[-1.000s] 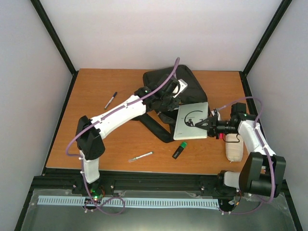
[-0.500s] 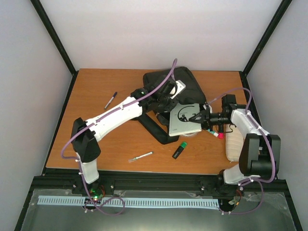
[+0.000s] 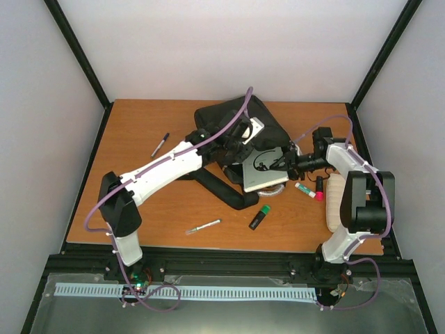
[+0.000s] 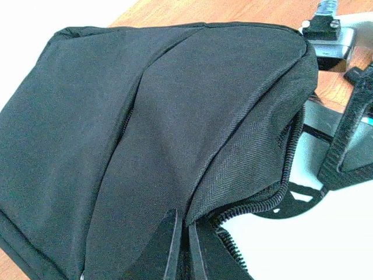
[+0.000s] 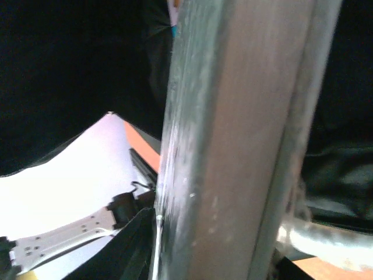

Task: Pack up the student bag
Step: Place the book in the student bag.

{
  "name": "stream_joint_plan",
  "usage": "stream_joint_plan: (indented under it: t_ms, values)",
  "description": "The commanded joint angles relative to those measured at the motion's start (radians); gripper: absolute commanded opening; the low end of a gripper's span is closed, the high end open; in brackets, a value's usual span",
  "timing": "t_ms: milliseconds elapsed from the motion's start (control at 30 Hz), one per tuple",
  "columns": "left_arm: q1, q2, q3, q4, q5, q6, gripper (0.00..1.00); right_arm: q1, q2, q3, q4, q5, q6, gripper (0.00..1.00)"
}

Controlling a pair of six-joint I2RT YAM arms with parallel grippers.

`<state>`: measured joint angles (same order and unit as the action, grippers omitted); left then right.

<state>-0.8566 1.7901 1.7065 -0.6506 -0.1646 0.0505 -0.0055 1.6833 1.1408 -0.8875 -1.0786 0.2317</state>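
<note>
The student bag [image 3: 226,118], a big black backpack, lies at the back middle of the table, one strap [image 3: 221,186] trailing toward me. My left gripper [image 3: 234,149] is shut on the bag's fabric at the zipper edge [image 4: 185,245] and holds the flap up. A flat silver slab [image 3: 265,169] with a black curved mark, like a laptop, lies tilted with its far end under that flap. My right gripper [image 3: 286,162] holds the slab's right edge. In the right wrist view that edge [image 5: 233,146] fills the frame between the jaws, hiding the right finger.
A cream pouch [image 3: 336,203] lies at the right, with a pink-capped marker [image 3: 309,190] beside it. A green highlighter [image 3: 259,217] and a silver pen [image 3: 203,225] lie near the front. A black marker [image 3: 160,145] is at the left.
The right gripper has carried the silver slab leftward and farther back, so its far end now sits under the bag's flap. The left gripper still holds the flap, and the bag has shifted slightly left.
</note>
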Motion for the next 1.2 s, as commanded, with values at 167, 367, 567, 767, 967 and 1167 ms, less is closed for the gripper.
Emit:
stream_joint_plan:
  t_ms: [167,367,567,767,967,1167]
  values:
    - [0.007,-0.101,-0.042,0.105,-0.003,-0.013,0.01,0.006,0.038,0.051,-0.009,0.077,-0.124,0.48]
    - [0.022,-0.121,-0.072,0.122,0.014,-0.031,0.01,0.006,-0.025,0.061,-0.061,0.175,-0.240,0.67]
    - [0.033,-0.131,-0.077,0.126,0.033,-0.038,0.01,0.005,-0.075,0.061,-0.098,0.285,-0.390,0.73]
    - [0.045,-0.144,-0.097,0.137,0.044,-0.053,0.01,0.005,-0.156,0.030,-0.076,0.347,-0.517,0.74]
    - [0.055,-0.149,-0.110,0.144,0.064,-0.066,0.01,0.006,-0.310,-0.036,-0.041,0.388,-0.727,0.73]
    - [0.062,-0.153,-0.106,0.136,0.079,-0.072,0.01,0.103,-0.518,-0.223,0.068,0.553,-0.991,0.76]
